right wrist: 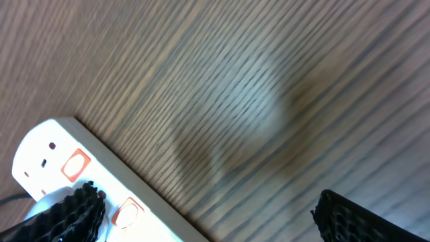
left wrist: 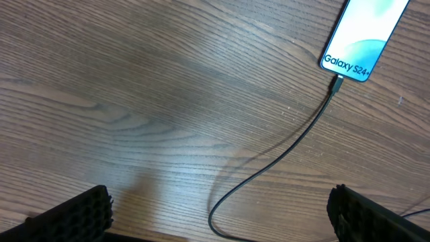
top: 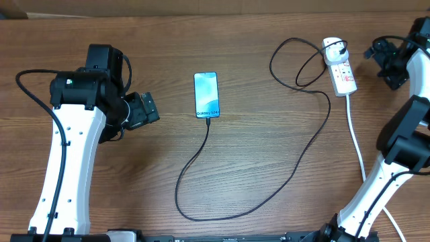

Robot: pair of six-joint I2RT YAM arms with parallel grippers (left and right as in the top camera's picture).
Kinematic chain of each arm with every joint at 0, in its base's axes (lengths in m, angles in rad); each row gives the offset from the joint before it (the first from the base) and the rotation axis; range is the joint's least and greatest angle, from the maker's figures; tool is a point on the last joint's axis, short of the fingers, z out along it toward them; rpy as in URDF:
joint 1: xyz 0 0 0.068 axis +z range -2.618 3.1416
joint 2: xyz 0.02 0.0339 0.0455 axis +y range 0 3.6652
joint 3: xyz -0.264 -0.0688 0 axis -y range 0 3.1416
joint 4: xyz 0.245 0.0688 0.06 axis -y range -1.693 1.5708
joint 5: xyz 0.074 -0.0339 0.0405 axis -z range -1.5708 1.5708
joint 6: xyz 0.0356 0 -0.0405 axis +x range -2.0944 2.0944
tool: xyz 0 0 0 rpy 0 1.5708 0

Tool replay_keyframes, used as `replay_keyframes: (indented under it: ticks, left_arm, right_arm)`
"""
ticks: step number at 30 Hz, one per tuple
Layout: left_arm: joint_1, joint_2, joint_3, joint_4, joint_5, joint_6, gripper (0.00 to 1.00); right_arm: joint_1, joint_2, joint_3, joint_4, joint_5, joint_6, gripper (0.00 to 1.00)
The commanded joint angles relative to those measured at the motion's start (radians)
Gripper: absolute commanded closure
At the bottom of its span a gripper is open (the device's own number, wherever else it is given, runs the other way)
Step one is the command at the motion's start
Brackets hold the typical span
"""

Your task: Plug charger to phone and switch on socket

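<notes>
The phone (top: 206, 94) lies flat mid-table, screen lit, also at the top right of the left wrist view (left wrist: 366, 33). The charger's thin black cable (top: 201, 214) runs from the phone's lower edge, loops forward and right, then back to a black plug (top: 334, 48) on the white socket (top: 341, 68). Its connector tip (left wrist: 336, 84) sits in the phone. My left gripper (top: 149, 107) is open, left of the phone, empty (left wrist: 222, 218). My right gripper (top: 384, 62) is open, right of the socket. One finger (right wrist: 67, 215) overlaps the socket (right wrist: 57, 144) beside its red-edged switches (right wrist: 76, 165).
The socket's thick white cord (top: 356, 144) runs toward the table's front right, past the right arm's base (top: 403, 144). The left arm (top: 70, 154) stands over the left side. Bare wood lies between the phone and the cable loop.
</notes>
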State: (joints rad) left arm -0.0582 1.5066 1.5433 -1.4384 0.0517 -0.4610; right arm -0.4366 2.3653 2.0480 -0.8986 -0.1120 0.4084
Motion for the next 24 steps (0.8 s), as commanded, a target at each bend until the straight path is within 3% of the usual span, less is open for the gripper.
replay_keyframes:
  ticks: [1,24]
  left_arm:
    - [0.006,0.002,-0.008,0.001,-0.003,0.02,0.0]
    - [0.006,0.002,-0.008,0.002,-0.003,0.02,0.0]
  right_arm:
    - [0.032,0.01,-0.051,0.031,0.006,0.01,0.0]
    - [0.053,0.019,-0.112,0.06,0.065,0.011,0.0]
